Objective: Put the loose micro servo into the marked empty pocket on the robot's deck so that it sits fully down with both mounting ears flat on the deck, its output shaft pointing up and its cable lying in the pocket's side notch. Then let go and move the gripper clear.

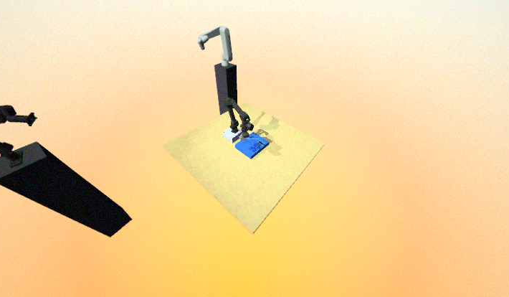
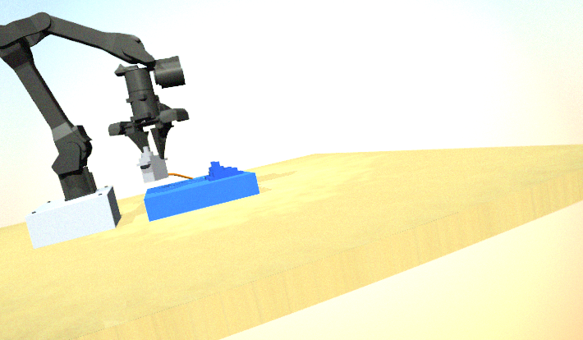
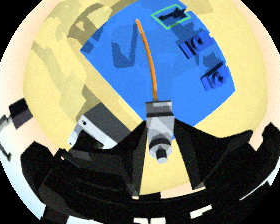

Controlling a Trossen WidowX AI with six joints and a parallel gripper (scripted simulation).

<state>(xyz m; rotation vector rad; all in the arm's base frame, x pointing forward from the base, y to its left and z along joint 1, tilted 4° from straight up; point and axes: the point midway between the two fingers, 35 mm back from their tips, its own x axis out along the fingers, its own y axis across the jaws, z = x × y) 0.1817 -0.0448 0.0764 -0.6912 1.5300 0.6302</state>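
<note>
The loose micro servo is light grey, with its output shaft pointing up. My gripper is shut on it, with one finger on each side. The servo hangs a little above the near-base end of the blue deck. Its orange cable reaches out over the deck, away from my gripper. The marked pocket is a dark recess inside a green outline near the deck's far edge in the wrist view, well away from the servo. The pocket is empty.
Two blue servo-like parts stand in a row beside the pocket. My arm's white base block is close to the deck. A pale arm on a dark pedestal and another dark pedestal stand beyond the table.
</note>
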